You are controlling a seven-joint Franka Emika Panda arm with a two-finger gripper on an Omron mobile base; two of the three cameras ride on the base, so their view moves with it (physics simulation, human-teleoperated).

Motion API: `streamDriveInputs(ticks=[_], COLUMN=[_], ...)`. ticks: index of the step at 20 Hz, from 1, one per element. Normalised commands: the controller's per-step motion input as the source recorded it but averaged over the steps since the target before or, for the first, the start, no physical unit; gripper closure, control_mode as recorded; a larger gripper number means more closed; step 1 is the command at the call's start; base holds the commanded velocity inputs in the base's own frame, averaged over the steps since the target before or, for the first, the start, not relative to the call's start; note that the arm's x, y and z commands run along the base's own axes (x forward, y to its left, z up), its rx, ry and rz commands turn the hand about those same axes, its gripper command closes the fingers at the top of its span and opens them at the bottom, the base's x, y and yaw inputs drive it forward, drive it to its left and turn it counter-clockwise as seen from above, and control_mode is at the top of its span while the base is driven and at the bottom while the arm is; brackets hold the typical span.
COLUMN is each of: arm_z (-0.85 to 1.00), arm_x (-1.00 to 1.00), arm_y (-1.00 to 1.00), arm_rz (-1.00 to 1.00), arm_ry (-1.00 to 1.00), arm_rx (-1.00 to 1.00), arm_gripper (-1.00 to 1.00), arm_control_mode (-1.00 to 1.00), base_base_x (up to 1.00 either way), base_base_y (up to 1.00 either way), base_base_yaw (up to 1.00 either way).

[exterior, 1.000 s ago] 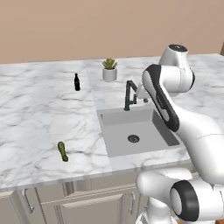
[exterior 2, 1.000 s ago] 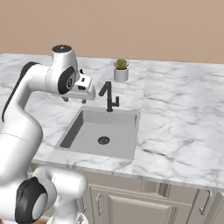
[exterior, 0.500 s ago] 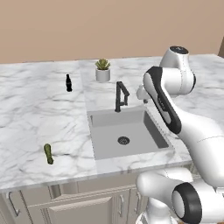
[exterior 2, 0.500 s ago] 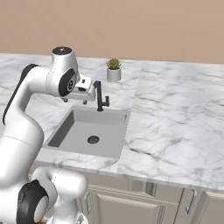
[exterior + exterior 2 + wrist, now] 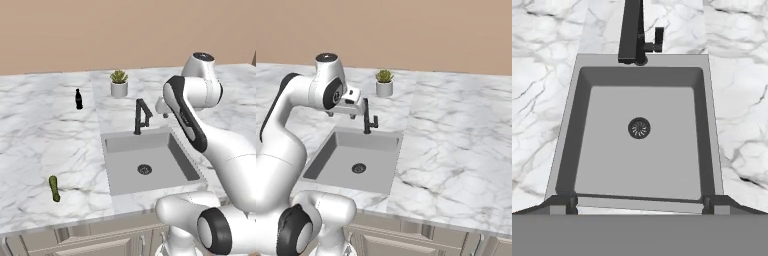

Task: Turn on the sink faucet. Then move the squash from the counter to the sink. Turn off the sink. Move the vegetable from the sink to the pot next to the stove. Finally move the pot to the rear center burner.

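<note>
- I am judging the task as barely started: the squash (image 5: pixel 54 188) is lying on the surface (image 5: pixel 45 145), well to the left of the sink (image 5: pixel 175 150), and the basin is holding nothing but its drain (image 5: pixel 639 128).
- I am seeing no water running from the sink faucet (image 5: pixel 141 115), so I am taking the first step, turning it on, as not yet done.
- I am holding the tool (image 5: pixel 342 113) above the sink, across the basin from the faucet, with its fingers standing wide apart and gripping nothing.
- The faucet's side lever (image 5: pixel 658 39) is sitting clear in the hand view, so I am expecting that to be my first target.
- Everything else is waiting: squash into the sink, faucet off, squash into the pot, pot onto the rear centre burner.
- A small black bottle (image 5: pixel 78 99) and a potted plant (image 5: pixel 119 83) are standing behind the sink; neither is blocking the lever.
- The tall spout is the thing I am watching, since it is rising close to the lever.
</note>
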Motion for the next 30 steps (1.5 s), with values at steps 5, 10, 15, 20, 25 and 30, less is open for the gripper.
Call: streamDriveInputs(ticks=[5, 10, 15, 20, 25, 30], arm_z=[-0.27, -0.36, -0.32, -0.29, -0.16, -0.05], arm_x=[0.00, -0.08, 0.16, 0.42, 0.31, 0.43], arm_y=[-0.21, -0.67, -0.68, -0.39, -0.07, 0.08], arm_rz=[0.02, 0.17, 0.37, 0.39, 0.27, 0.15], arm_ry=[-0.03, -0.17, -0.16, -0.13, -0.04, 0.00], arm_rx=[0.03, 0.12, 0.14, 0.12, 0.02, 0.00], arm_gripper=[-1.00, -1.00, -1.00, -1.00, -1.00, -1.00], arm_control_mode=[-1.00, -1.00, -1.00, -1.00, -1.00, -1.00], base_base_x=[0.05, 0.00, 0.00, 0.00, 0.00, 0.00], base_base_y=[0.00, 0.00, 0.00, 0.00, 0.00, 0.00], base_base_yaw=[0.00, 0.00, 0.00, 0.00, 0.00, 0.00])
